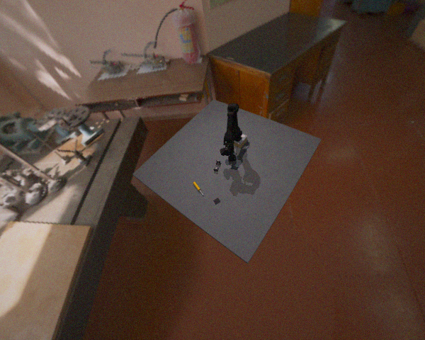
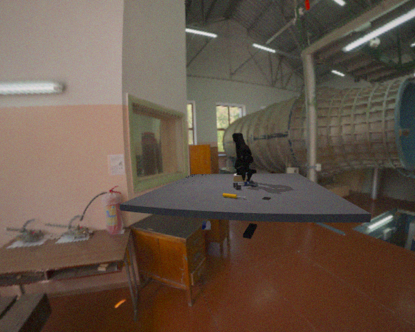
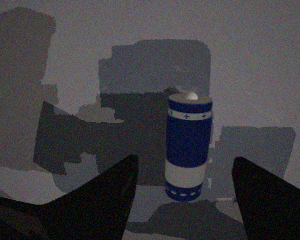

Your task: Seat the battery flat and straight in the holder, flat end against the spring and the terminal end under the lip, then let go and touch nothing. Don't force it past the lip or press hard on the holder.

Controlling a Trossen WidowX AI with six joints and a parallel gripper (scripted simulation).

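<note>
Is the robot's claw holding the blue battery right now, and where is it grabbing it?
No, nothing is held. The gripper is open, and the blue and white battery lies on the grey table between and just ahead of the two fingers, touching neither.

Battery [image 3: 188, 146] lies on table [image 3: 257, 40] between tool [image 3: 184, 176] fingers.

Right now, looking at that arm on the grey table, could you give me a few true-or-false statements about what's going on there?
1. The tool is open, gripping nothing. True.
2. The battery lies on the table between the fingers, untouched. True.
3. The battery is red. False: it is blue and white.
4. A yellow-handled screwdriver lies on the table. True.
5. The screwdriver sits between the tool's fingers. False: it lies apart from the arm, nearer the table's edge.
</note>
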